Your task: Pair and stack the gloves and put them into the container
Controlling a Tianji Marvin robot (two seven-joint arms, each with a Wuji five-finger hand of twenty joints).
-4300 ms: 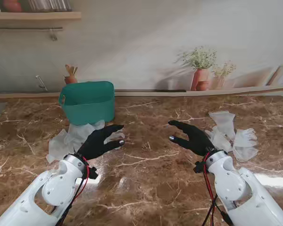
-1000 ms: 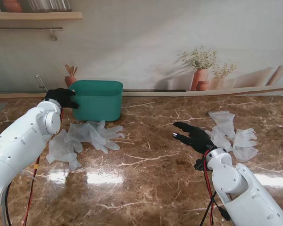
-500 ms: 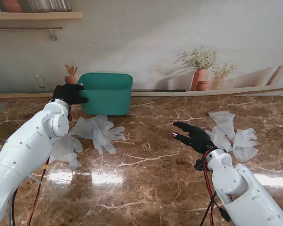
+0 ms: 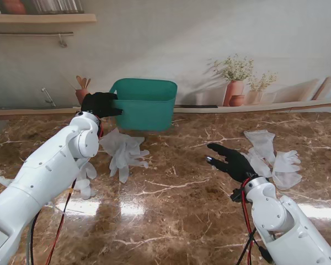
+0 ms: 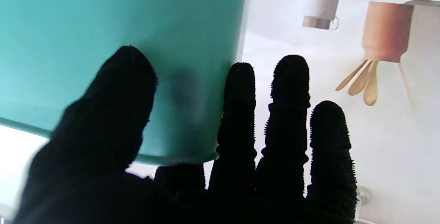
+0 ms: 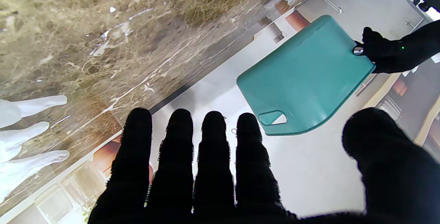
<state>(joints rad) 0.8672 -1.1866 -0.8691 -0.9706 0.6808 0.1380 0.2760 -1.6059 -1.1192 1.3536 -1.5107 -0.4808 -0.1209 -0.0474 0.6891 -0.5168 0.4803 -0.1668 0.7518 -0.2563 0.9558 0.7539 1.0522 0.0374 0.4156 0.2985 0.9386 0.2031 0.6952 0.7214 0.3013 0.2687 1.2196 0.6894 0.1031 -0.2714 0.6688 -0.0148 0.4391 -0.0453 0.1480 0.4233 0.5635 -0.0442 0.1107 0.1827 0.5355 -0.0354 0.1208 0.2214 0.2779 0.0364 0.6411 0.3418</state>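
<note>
The left hand (image 4: 101,104) is gripping the teal container (image 4: 146,105) at its left end, thumb on the outer wall and the other fingers (image 5: 237,114) around the rim edge, as the left wrist view shows. The container is held up in the air over the far part of the tabletop (image 4: 176,193), just in front of the wall ledge.

Judging by this, the step in hand is positioning the container, not yet any pairing: no glove is being held, and nothing is visibly inside the container, though its interior is hidden.

2 heaps of clear gloves are lying on the tabletop. The left glove pile (image 4: 124,152) is lying just nearer to me than the container. The right glove pile (image 4: 276,160) is lying well to the right of the container. The right hand (image 4: 230,161) is hovering with fingers spread wide and holding nothing, just left of that right pile and well apart from the container.

The next move probably calls for setting the container down and letting go of it, then pinching 1 thin glove off a pile; the limp film will likely cling and drag its neighbours.
</note>
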